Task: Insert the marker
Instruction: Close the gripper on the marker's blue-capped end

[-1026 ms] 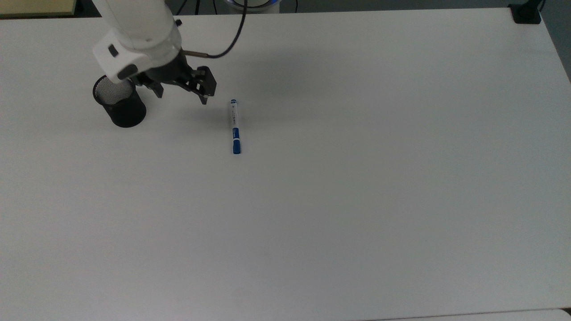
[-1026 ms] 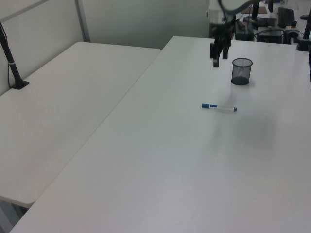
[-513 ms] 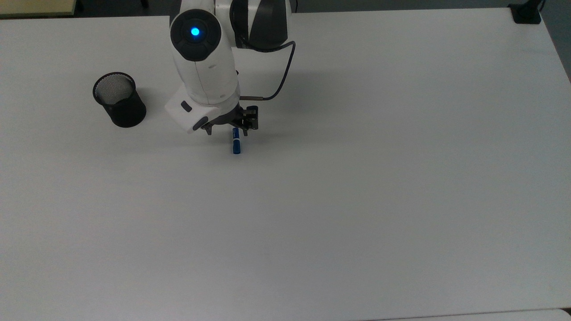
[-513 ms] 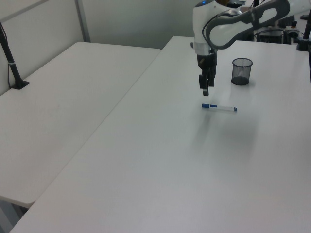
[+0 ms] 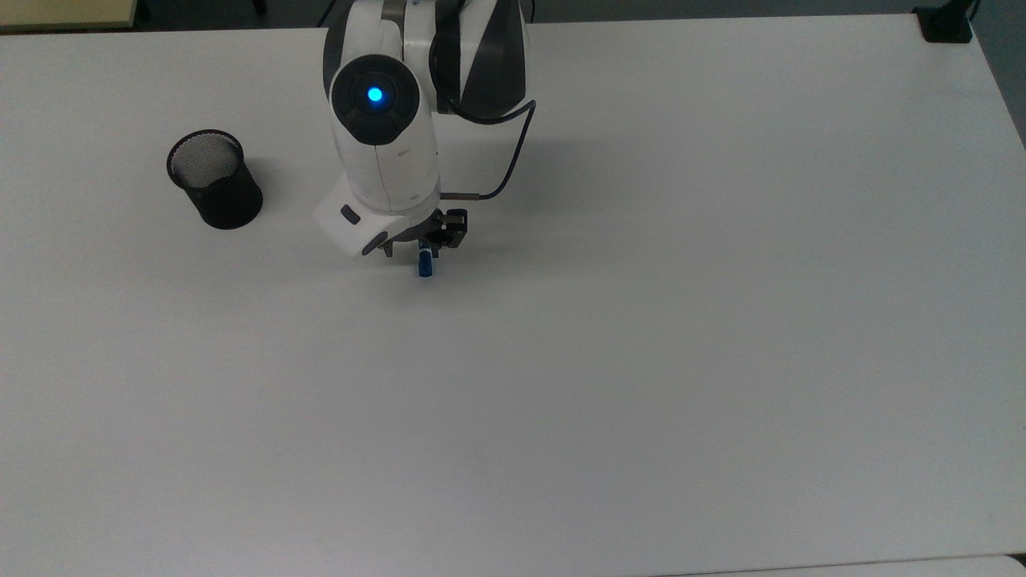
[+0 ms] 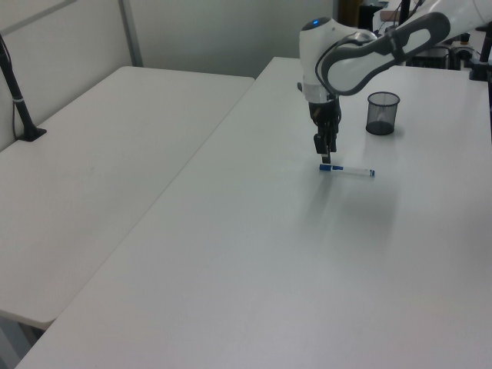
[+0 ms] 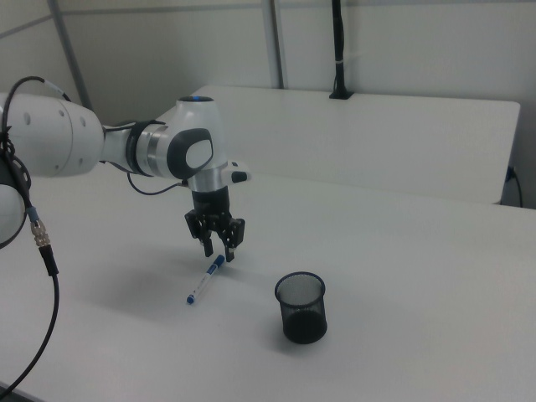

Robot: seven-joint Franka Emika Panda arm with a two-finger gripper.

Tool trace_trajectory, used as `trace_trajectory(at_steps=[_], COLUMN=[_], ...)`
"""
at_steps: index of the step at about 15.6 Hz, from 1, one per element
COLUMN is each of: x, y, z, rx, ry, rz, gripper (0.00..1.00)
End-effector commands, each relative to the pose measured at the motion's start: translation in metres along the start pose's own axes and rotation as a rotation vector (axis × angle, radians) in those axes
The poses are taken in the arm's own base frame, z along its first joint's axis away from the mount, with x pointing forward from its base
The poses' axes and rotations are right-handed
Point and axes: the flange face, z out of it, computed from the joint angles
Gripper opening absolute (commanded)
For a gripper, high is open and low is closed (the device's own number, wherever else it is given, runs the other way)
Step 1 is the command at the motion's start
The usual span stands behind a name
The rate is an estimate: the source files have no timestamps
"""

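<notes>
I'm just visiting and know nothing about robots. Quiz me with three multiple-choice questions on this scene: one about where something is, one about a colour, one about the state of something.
1. In the right view, where does the gripper hang?
A. Over the marker's blue-capped end
B. Inside the mesh cup
C. Off the table's edge

2. What colour is the mesh cup?
A. Red
B. Black
C. Yellow

3. How is the marker right now?
A. Standing in the cup
B. Lifted in the air
C. Lying flat on the table

Answers:
1. A: the gripper sits just above the capped end of the marker, its fingers spread apart.
2. B: the mesh cup is black, and so it looks in the top view too.
3. C: the marker lies flat on the white table, apart from the cup.
</notes>
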Motion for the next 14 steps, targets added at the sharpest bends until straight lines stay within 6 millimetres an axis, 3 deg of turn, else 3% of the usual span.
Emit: trace_trajectory(at_steps=[1,5,10,14], x=[0.005,0.006,0.008,0.008], y=[-0.018,-0.026,-0.028,-0.028], z=[0.018,0.022,0.021,0.018], rx=[-0.026,-0.032,-0.036,-0.036], ry=[0.014,0.011,0.017,0.021], rz=[-0.037,-0.046,-0.028,-0.026], gripper=[0.57,0.45,0.04,0.00])
